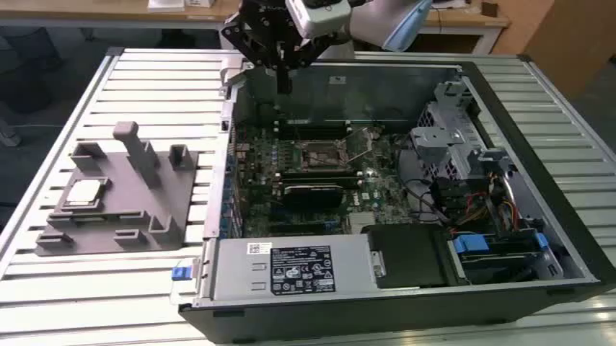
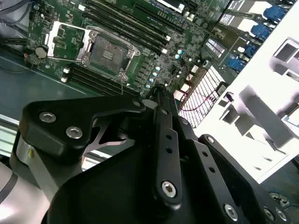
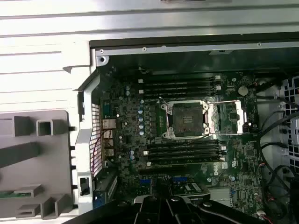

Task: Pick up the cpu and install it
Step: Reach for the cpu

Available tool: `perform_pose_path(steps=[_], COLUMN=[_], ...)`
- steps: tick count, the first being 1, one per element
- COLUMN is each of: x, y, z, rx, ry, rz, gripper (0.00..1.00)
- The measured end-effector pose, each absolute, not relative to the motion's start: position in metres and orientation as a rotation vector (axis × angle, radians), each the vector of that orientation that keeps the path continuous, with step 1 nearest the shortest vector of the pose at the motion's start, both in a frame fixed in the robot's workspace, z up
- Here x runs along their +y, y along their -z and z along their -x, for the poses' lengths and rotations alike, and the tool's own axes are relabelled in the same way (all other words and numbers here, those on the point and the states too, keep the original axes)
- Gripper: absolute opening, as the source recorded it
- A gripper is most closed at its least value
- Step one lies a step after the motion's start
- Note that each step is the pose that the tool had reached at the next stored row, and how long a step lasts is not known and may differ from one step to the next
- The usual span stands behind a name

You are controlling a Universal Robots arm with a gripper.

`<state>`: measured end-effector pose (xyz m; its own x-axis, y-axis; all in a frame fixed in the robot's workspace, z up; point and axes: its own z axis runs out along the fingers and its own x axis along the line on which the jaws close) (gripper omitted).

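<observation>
**Cpu on the tray, end effector over the case**

The cpu (image 1: pixel 84 191) lies flat in its pocket on the grey tray (image 1: pixel 144 216), at the exterior view's left, untouched. I call this the very start: the pickup is not yet made. My end effector (image 1: pixel 284 86) hangs well apart from it, above the far wall of the open computer case (image 1: pixel 385 79), with its fingers pressed together and carrying nothing. In the first wrist view the socket (image 3: pixel 187 119) stands open and empty, its cover plate (image 3: pixel 236 116) swung aside. As I judge it, a grasp calls for spread fingers squared over the chip's edges, clear of the tray's upright blocks (image 1: pixel 135 148). Everything sits on 1 slatted metal worktop (image 1: pixel 154 79). Behind it are a wooden desk (image 1: pixel 462 21) and dark floor (image 1: pixel 39 72).
</observation>
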<state>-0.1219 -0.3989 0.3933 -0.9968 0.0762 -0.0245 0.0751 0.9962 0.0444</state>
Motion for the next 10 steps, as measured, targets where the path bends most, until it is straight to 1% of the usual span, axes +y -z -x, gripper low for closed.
perform_pose_path(steps=[10], x=[-0.399], y=[-0.3933], z=[0.127], rx=[3.112], ry=[-0.068], rz=[-0.118], gripper=[0.11])
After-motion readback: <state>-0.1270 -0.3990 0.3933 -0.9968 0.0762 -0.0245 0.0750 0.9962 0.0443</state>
